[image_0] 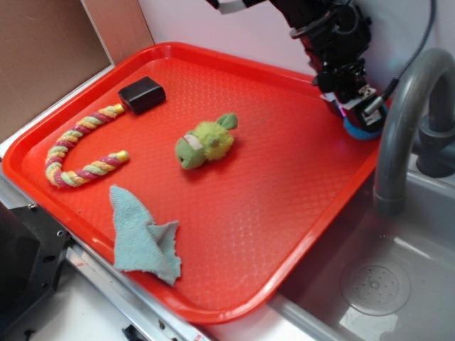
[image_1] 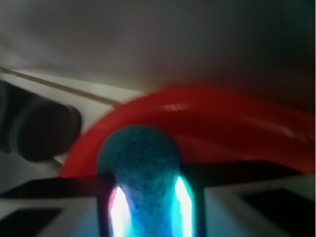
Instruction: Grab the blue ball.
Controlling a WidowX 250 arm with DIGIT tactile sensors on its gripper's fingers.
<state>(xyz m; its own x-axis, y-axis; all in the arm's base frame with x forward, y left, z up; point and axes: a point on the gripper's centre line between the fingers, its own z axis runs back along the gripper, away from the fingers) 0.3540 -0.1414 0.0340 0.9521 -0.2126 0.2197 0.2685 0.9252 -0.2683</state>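
The blue ball (image_0: 362,130) is a small teal knitted ball at the far right corner of the red tray (image_0: 249,213), mostly hidden under the black arm. In the wrist view the blue ball (image_1: 140,158) fills the space between the two fingers and looks squeezed narrow between them. My gripper (image_0: 357,114) is shut on the ball, right at the tray's rim next to the faucet. My gripper (image_1: 148,202) shows bright glare on both inner pads.
A green plush toy (image_0: 205,142) lies mid-tray. A striped rope toy (image_0: 78,145) and a black block (image_0: 142,94) are at the left, a pale teal cloth (image_0: 142,234) near the front. A grey faucet (image_0: 405,114) and sink (image_0: 377,284) stand right.
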